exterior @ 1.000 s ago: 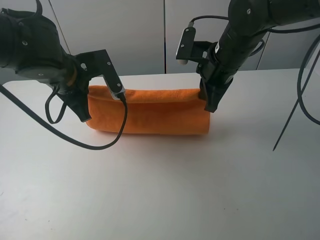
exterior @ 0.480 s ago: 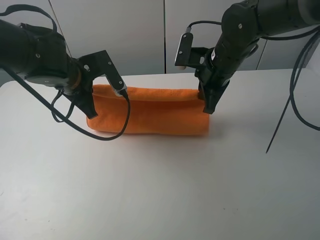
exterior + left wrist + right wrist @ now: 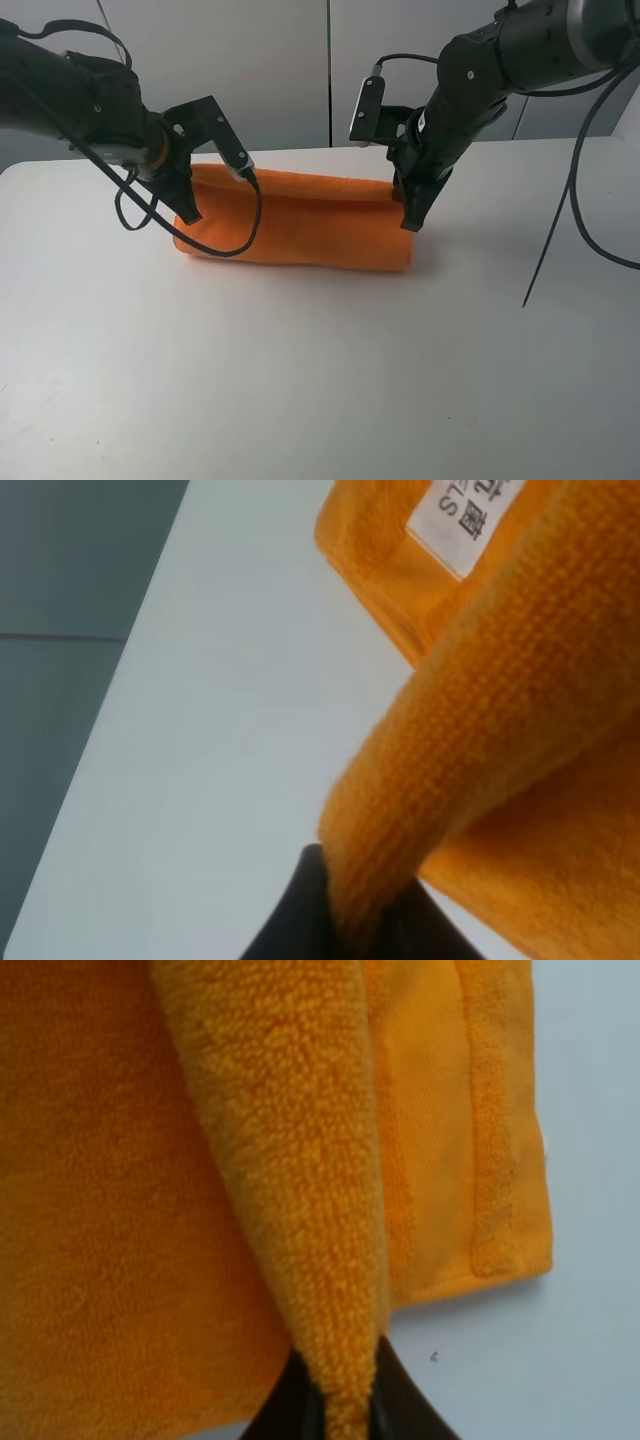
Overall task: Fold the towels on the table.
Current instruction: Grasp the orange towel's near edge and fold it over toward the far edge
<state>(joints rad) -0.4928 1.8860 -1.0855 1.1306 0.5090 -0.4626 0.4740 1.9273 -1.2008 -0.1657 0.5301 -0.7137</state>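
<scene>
The bright orange towel [image 3: 300, 220] lies across the far middle of the white table [image 3: 320, 380], doubled over along its length with its upper layer lifted at both ends. My left gripper [image 3: 187, 215] is shut on the towel's left end; the left wrist view shows the fuzzy towel [image 3: 500, 710] pinched in the dark jaws of the left gripper [image 3: 345, 920], with the white label [image 3: 470, 515] on the layer below. My right gripper [image 3: 411, 222] is shut on the right end, and the right wrist view shows a fold of towel [image 3: 290, 1190] clamped in the right gripper [image 3: 340, 1410].
Black cables loop from both arms: one hangs over the towel's left part [image 3: 240, 235], another drops over the table at the right [image 3: 550, 240]. Grey wall panels [image 3: 330, 70] stand behind the table's far edge. Bare tabletop fills the near half.
Both grippers have carried the towel's held edge away toward the table's far side, and the lifted layer has shifted back with them. Both grips stay shut on the cloth.
</scene>
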